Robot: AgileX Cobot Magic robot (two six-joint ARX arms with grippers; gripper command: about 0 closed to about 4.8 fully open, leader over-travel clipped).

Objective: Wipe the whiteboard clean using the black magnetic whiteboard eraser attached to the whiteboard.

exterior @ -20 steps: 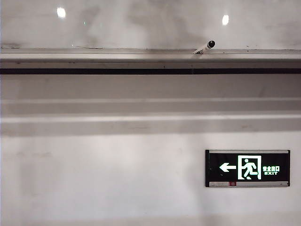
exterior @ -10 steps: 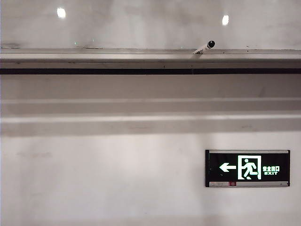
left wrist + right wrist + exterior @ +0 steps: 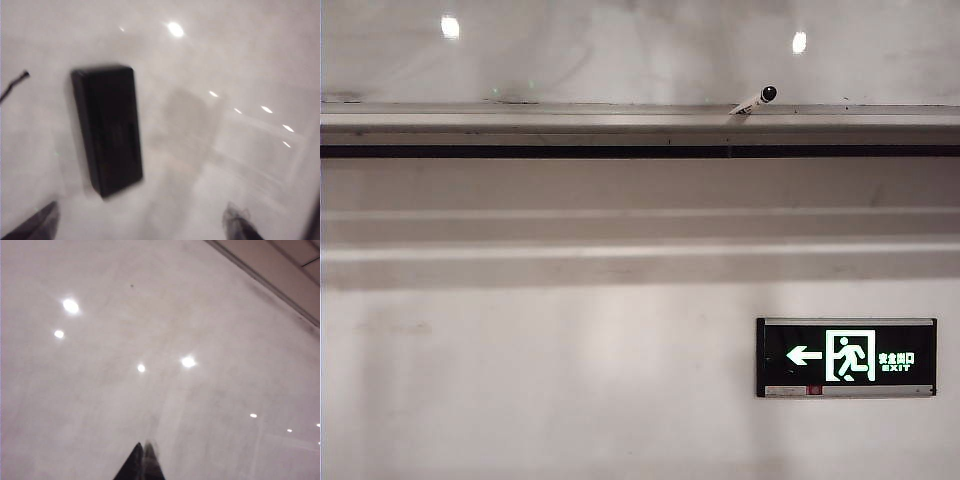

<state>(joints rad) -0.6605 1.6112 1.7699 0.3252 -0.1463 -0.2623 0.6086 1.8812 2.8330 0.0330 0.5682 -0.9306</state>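
Both arms are outside the exterior view. The left tool (image 3: 142, 225) shows only blurred fingertips (image 3: 37, 225) at the frame edge. The right tool (image 3: 142, 462) is cut off likewise.

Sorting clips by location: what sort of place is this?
Likely a classroom or office: a wall-mounted whiteboard with a marker on its ledge, a lit exit sign below, a black magnetic whiteboard eraser.

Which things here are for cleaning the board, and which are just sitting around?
For the job:
- whiteboard
- black magnetic whiteboard eraser, stuck on the board
- left gripper, jaws open, facing the eraser
- right gripper, jaws shut, near the board

Just sitting around:
- marker on the ledge
- exit sign on the wall
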